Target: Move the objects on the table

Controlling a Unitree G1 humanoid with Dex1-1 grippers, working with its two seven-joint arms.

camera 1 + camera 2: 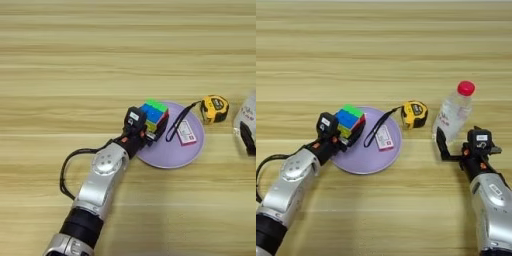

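We had our left gripper closed on the puzzle cube over the lilac plate's left rim, centre-left of frame, seemingly to set it there, while our right gripper, jaws apart, flanked the bottle at right.

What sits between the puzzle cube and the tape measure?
In the right eye view, the tape measure's strap and a small white-and-pink box lie on the lilac plate, right of the cube.
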